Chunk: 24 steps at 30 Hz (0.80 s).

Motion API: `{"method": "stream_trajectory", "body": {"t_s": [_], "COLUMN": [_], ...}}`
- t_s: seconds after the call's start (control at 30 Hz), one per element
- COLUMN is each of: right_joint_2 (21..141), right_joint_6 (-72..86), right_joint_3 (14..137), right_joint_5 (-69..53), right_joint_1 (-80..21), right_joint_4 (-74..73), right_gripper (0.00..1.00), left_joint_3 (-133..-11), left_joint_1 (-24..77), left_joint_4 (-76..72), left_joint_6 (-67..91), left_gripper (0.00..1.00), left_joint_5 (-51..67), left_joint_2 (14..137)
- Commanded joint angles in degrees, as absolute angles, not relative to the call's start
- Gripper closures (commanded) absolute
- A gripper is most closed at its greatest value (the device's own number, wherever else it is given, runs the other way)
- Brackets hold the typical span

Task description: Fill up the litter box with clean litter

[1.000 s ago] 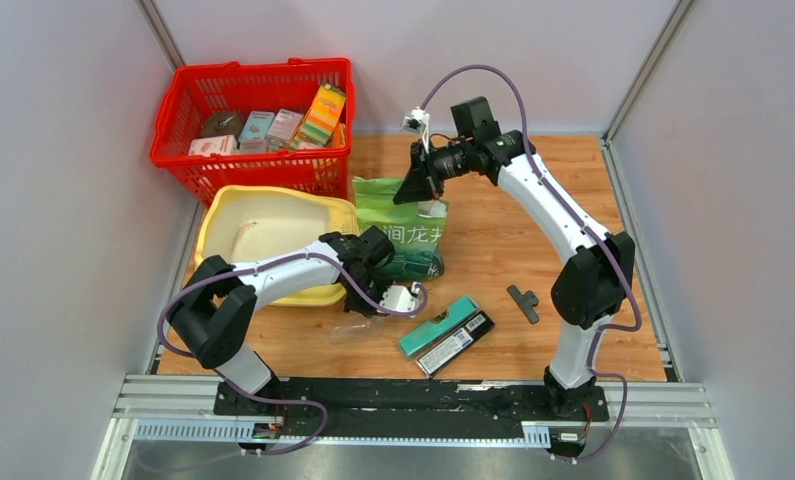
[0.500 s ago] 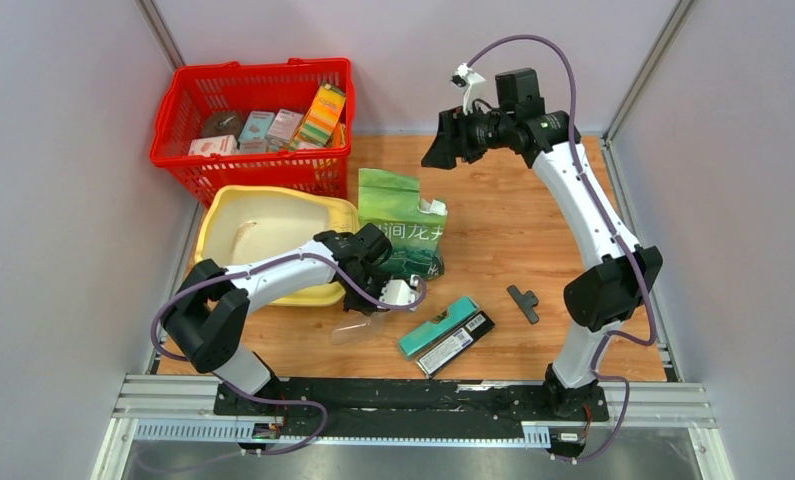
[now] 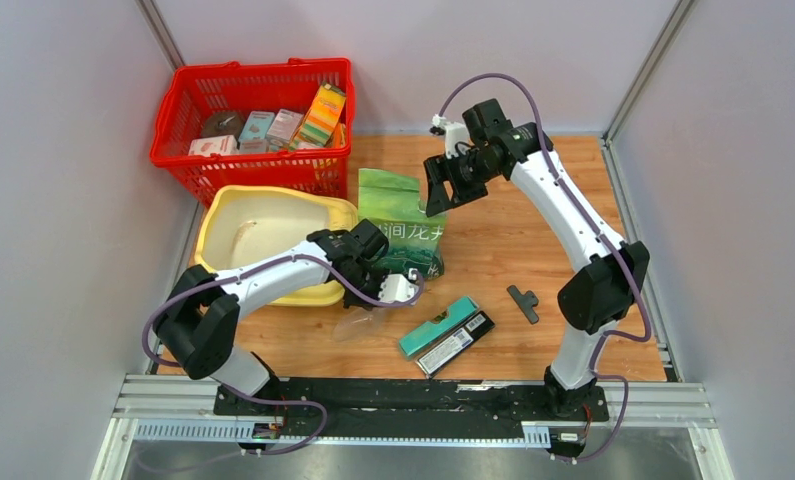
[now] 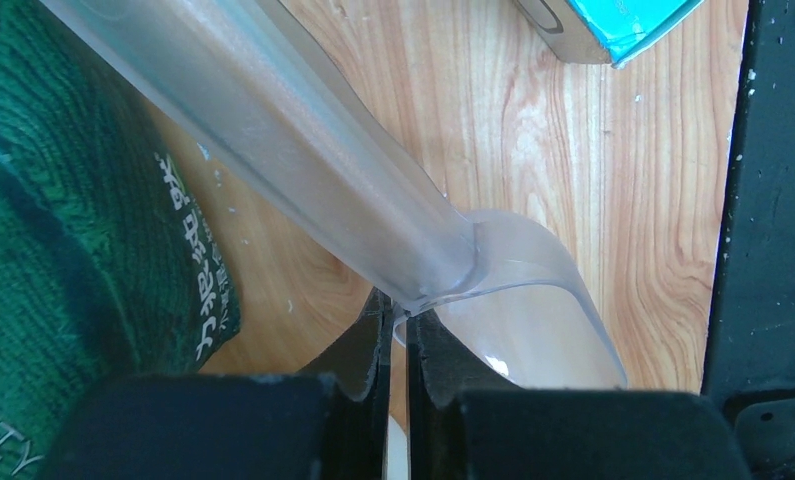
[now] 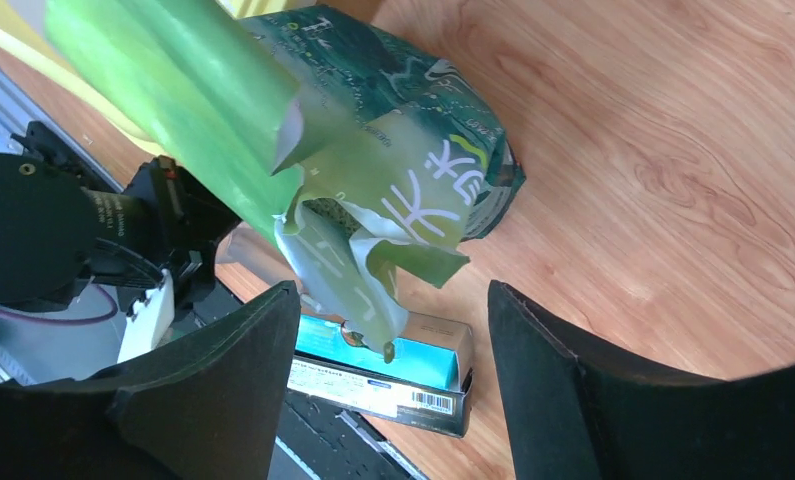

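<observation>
The left claw (image 4: 394, 315) is clamped on the translucent plastic scoop (image 4: 303, 170). Its two black fingers are pinched almost together on the thin edge where the long handle meets the bowl. In the left wrist view the handle runs toward the upper left, and the bowl sits at lower right with wood grain showing through its clear wall. The scoop is low over the wooden surface (image 3: 493, 250), in the lower centre of the top view.

The right claw (image 5: 385, 300) has its fingers spread wide apart and grips nothing. It hangs over the torn-open top of the green printed bag (image 5: 413, 130) with white characters, whose ragged flaps show between the fingers in the right wrist view. Some of the bag's grainy contents can be seen through the tear.

The bag stands mid-frame in the top view, just right of the litter box (image 3: 209, 232), a large pale-yellow rectangular plastic tray with rounded corners at centre left. A small beige streak of clean litter (image 3: 243, 238) lies on the left part of its cream floor. The left arm crosses the tray's near-right corner.

At upper left, just behind the tray, the red mesh plastic shopping basket (image 3: 173, 110) holds several small cartons (image 3: 323, 112), among them orange, pink and teal ones.

At lower centre a teal flat box (image 3: 438, 325) lies against a black flat box (image 3: 460, 340), with a black T-shaped piece (image 3: 522, 302) to their right.
</observation>
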<state>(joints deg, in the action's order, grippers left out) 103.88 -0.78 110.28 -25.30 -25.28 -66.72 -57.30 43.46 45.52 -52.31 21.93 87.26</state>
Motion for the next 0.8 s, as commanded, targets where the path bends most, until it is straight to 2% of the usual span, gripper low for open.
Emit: {"method": "stream_trajectory", "body": {"t_s": [0.0,0.13,0.27,0.77], "right_joint_2": [103.44,104.94,105.21,107.75], "right_joint_6": [1.82,2.46,3.69,7.47], "right_joint_3": [110.83,112.93,114.69,112.67], "right_joint_5": [-21.18,-22.93,-32.34,-27.43], "right_joint_1": [-25.40,-25.05,-23.82,-23.47], "right_joint_4": [-67.06,-66.62,-66.53,-65.39], "right_gripper": [0.29,0.33,0.32,0.35], "left_joint_3": [-56.60,-56.34,-56.16,-56.16], "left_joint_1": [43.07,42.98,42.72,42.63], "left_joint_4": [44.30,44.38,45.09,45.52], "left_joint_6": [-51.59,-51.33,-51.68,-51.24], "left_gripper": [1.00,1.00,1.00,1.00], "left_joint_5": [22.94,22.33,22.24,21.89], "left_joint_2": [84.46,84.02,83.58,83.58]}}
